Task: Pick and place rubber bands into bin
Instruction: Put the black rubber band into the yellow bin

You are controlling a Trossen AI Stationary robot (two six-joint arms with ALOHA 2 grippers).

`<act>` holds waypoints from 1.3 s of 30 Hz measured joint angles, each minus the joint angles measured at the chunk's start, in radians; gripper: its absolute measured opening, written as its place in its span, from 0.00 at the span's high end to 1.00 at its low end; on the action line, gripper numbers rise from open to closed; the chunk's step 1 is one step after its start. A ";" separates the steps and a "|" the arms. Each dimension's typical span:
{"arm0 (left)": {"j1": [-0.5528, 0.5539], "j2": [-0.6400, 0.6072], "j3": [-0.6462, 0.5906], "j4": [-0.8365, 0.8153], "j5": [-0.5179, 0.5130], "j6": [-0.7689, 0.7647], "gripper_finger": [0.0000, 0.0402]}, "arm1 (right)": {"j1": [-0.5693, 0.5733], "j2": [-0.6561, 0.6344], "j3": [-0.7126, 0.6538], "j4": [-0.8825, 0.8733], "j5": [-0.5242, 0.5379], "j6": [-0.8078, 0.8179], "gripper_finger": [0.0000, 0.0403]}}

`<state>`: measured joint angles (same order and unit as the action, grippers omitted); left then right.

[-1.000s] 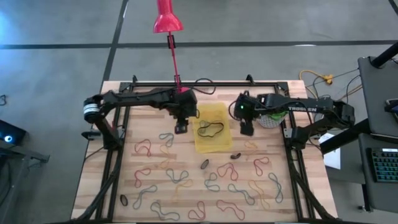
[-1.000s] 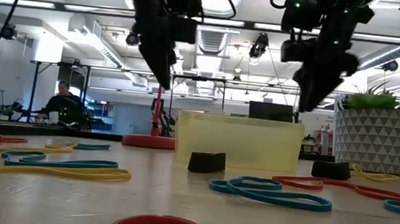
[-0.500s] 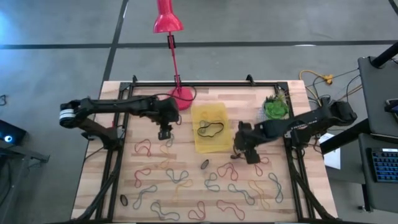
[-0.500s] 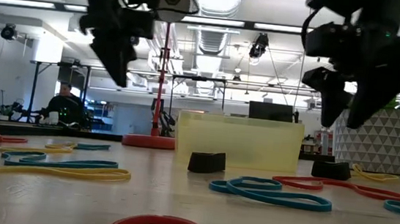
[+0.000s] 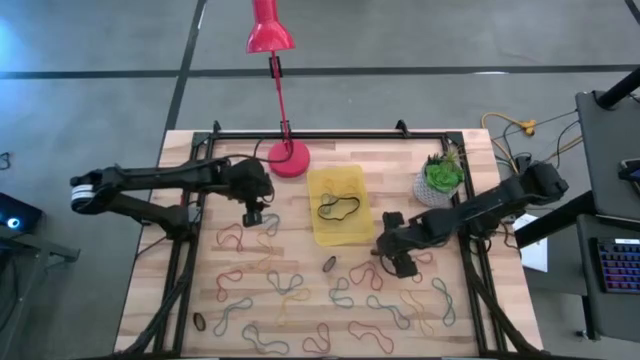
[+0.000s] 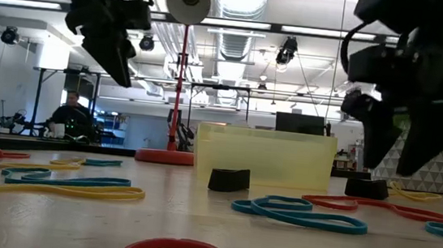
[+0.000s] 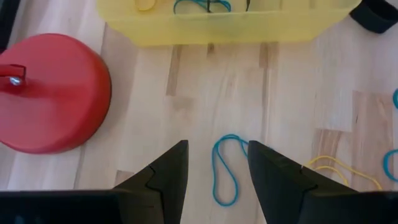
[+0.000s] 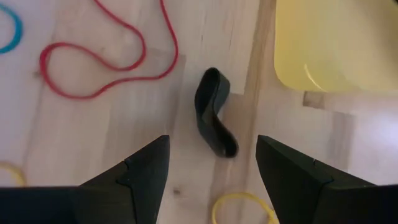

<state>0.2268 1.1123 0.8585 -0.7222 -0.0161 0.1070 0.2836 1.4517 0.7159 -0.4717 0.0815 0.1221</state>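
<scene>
Many coloured rubber bands (image 5: 300,290) lie flat on the wooden table. The yellow bin (image 5: 338,232) stands mid-table with a dark band (image 5: 338,208) inside. My left gripper (image 5: 256,217) hangs open to the left of the bin, over a blue band (image 7: 225,169) that shows between its fingers (image 7: 217,152). My right gripper (image 5: 393,262) hangs open by the bin's near right corner, over a black band (image 8: 214,115). Both grippers (image 6: 111,44) (image 6: 410,150) are above the table in the low view.
The red lamp base (image 5: 289,158) stands behind the left gripper, its stem rising over the far edge. A white pot with a green plant (image 5: 438,180) is at the far right. A second black band (image 5: 329,264) lies just in front of the bin.
My left gripper has gone from the bin's left wall toward the table's left edge, staying high. My right gripper has swung from the bin's far right side toward the near edge and sunk, coming over the black band. Both stay open.
</scene>
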 joint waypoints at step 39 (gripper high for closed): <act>0.000 0.006 0.000 0.007 -0.013 0.004 0.63 | -0.115 -0.048 0.329 -0.178 0.459 0.282 0.97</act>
<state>0.2268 1.1187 0.8581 -0.7155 -0.0289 0.1112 0.1682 1.4036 1.0449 -0.6499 0.5405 0.4041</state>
